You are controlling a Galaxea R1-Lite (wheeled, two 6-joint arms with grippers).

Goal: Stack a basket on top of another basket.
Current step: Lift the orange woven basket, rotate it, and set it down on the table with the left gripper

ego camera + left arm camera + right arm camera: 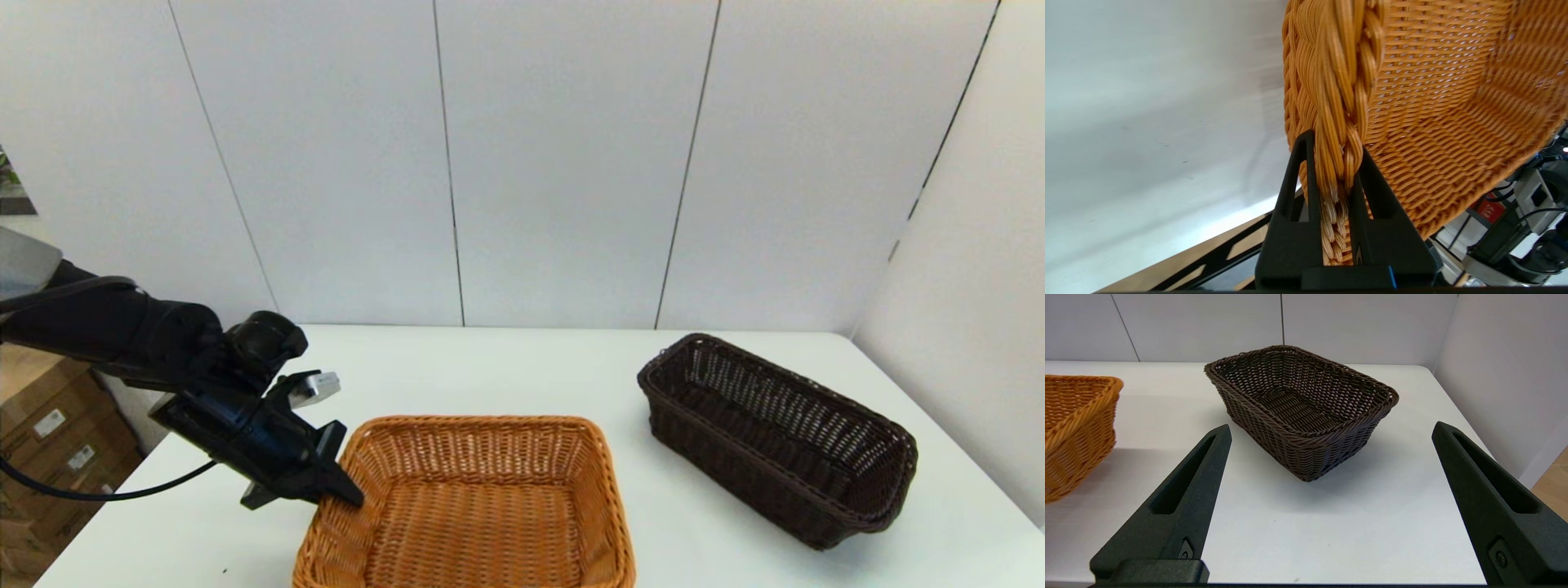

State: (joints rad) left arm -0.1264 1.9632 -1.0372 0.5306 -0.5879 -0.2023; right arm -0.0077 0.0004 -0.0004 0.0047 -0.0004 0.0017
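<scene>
Between the left tool's closed fingers sits the orange-tan basket's rim, apparently lifted; next, let go of it close to where it is now, while the right tool waits open.

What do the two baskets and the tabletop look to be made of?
Orange basket: woven wicker or a plastic imitation, with round strands and a braided rim that the left claw is pinching. Dark brown basket: the same weave, more open at the sides, slightly glossy. Table: smooth white laminate, by its faint sheen.
</scene>
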